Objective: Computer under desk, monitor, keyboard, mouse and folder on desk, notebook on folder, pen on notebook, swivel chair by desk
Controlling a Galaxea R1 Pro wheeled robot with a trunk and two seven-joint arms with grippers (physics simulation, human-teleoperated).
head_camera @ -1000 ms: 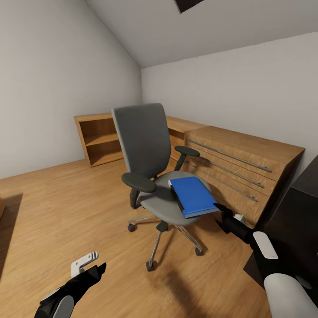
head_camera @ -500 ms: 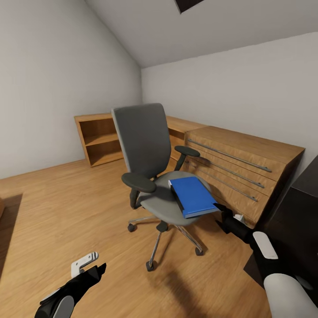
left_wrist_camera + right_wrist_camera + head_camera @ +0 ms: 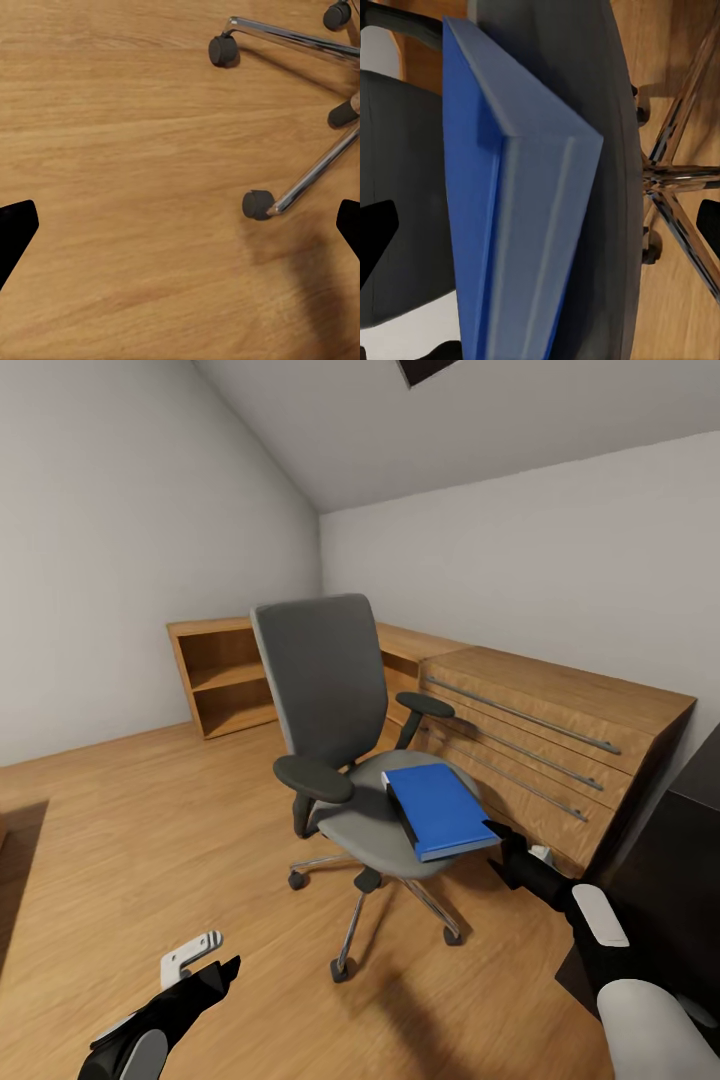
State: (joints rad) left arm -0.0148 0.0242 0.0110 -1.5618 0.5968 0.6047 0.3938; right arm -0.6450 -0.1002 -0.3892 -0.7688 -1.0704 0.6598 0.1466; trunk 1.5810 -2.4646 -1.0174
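Blue folder (image 3: pixel 438 809), bearing no readable writing, lies on the swivel chair (image 3: pixel 340 760) seat. The right claw (image 3: pixel 497 837) sits spread open at its near edge. The left claw (image 3: pixel 205 960) hangs open over the wood floor (image 3: pixel 150 840).

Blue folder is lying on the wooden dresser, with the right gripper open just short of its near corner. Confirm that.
Not quite: the head view shows the blue folder lying on the swivel chair seat, not the dresser. The rest holds: the right gripper is open just short of its near corner.
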